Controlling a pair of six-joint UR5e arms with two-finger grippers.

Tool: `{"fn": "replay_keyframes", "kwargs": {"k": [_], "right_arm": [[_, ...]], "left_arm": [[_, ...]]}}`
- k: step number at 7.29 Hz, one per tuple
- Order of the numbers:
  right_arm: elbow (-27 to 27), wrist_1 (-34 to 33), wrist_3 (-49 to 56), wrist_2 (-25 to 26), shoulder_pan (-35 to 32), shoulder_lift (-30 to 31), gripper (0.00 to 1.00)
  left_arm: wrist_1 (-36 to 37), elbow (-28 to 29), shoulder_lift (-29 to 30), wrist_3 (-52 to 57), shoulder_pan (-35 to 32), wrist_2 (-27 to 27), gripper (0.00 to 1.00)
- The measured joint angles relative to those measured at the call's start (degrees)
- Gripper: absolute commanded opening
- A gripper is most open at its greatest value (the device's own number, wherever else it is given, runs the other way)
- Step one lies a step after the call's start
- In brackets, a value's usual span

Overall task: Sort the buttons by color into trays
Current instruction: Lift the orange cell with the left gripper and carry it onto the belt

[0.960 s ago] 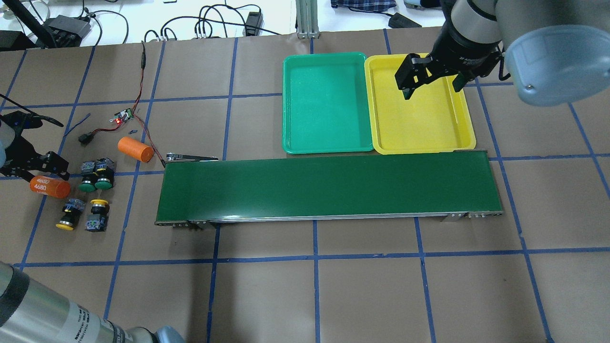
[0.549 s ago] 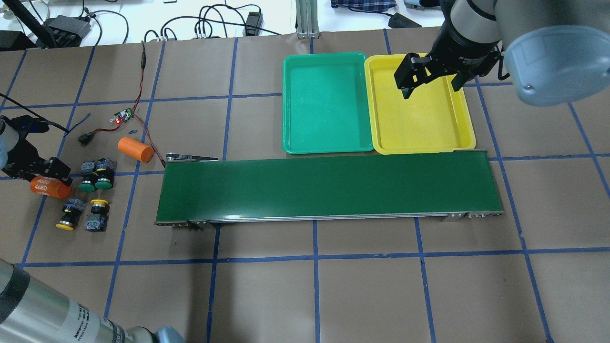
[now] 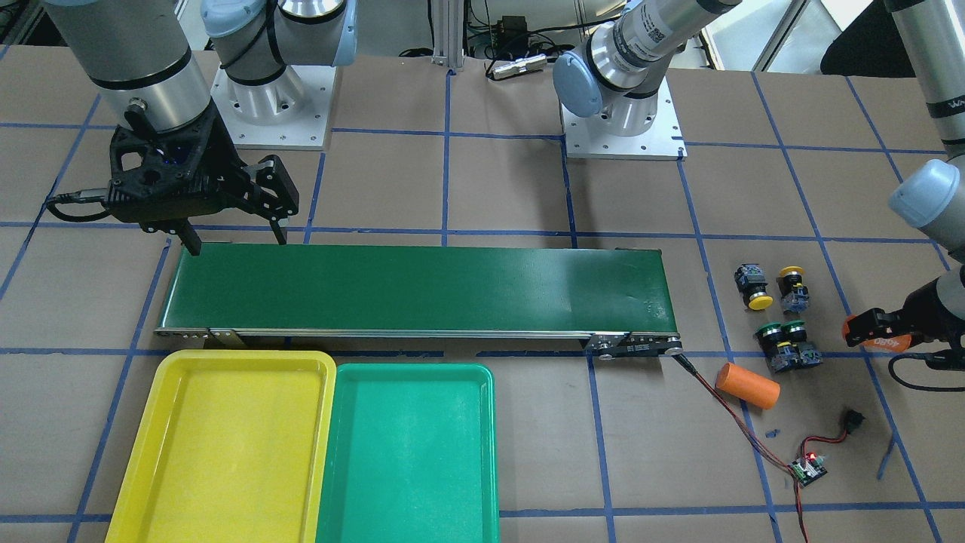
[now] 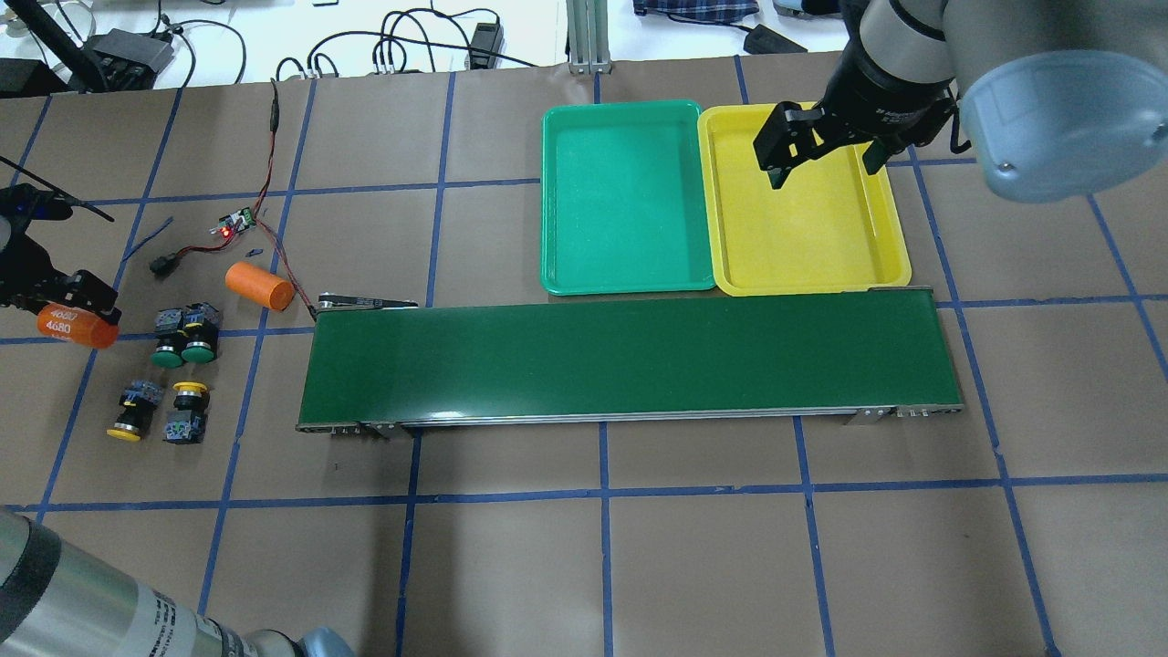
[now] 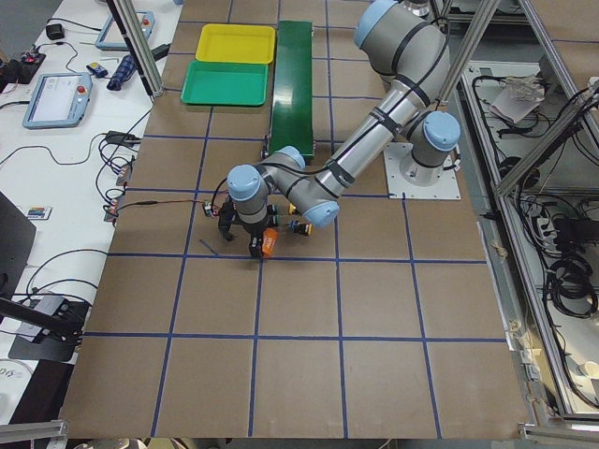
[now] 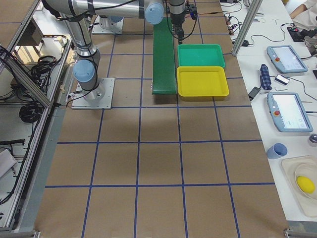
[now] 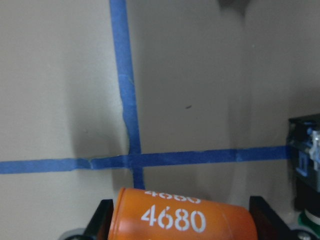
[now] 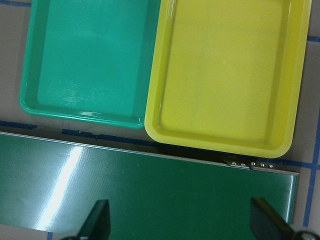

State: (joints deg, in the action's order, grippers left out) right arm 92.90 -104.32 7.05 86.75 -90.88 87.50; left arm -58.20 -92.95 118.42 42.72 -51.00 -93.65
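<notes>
**A:** Buttons, nearest first?

**B:** Two blocky, black-grey yellow-capped push buttons [image 4: 189,391] with round caps, lying on the brown paper table [image 4: 693,547]. Just beyond them, two green-capped push buttons [image 4: 198,352], side by side and touching. All four sit left of the long, smooth, dark green conveyor belt [image 4: 630,360].

**A:** Trays?

**B:** Beyond the belt: a shallow green plastic tray [image 4: 630,201] and a bright yellow plastic tray [image 4: 812,237], both with rounded corners, edge to edge.

**A:** Claws?

**B:** The left gripper [image 3: 882,335] is clamped on an orange cylinder printed 4680 [image 7: 182,220]. The right gripper [image 4: 826,164] is spread wide above the belt's end.
</notes>
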Motion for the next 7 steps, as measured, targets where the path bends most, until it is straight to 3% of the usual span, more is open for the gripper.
{"fn": "replay_keyframes", "kwargs": {"k": [4, 7], "right_arm": [[0.0, 0.1, 0.0, 0.0, 0.0, 0.4, 1.00], [0.0, 0.1, 0.1, 0.0, 0.0, 0.4, 1.00]], "left_arm": [[-8.6, 3.1, -6.3, -19.8, -13.5, 4.3, 0.00], [-8.9, -2.0, -9.0, -34.4, -26.0, 4.8, 0.00]]}}
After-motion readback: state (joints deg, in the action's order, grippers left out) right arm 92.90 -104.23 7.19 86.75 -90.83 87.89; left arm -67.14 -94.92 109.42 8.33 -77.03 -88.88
